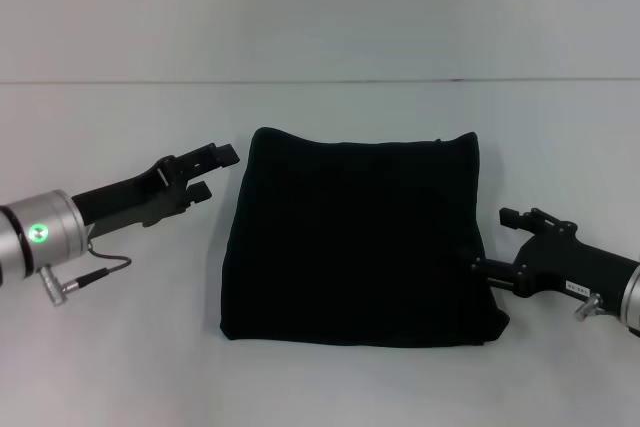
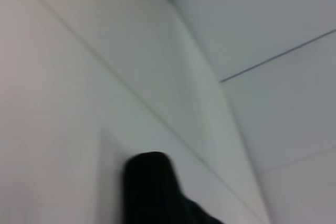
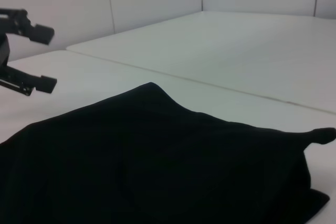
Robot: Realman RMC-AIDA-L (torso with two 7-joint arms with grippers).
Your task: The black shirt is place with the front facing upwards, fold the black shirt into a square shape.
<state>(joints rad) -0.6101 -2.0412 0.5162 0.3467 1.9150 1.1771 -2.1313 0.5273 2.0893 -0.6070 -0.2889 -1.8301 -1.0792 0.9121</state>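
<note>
Left gripper (image 1: pixel 216 172), mid-left of head view: fingers apart, clear of the cloth. Plain black cloth shirt (image 1: pixel 355 247), centre frame, folded into a rough square on the white table (image 1: pixel 320 117). Right gripper (image 1: pixel 490 272), lower right, at the shirt's edge; fingers apart.

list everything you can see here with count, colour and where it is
black shirt: one, black, folded into a rough square, lying flat mid-table between the two grippers
table: one, white, under the shirt, with a seam line running across behind it
left gripper: one, black on a silver wrist with a green light, fingers open, beside the shirt's far left corner, apart from it
right gripper: one, black, at the shirt's near right edge, fingers open, not gripping the cloth
</note>
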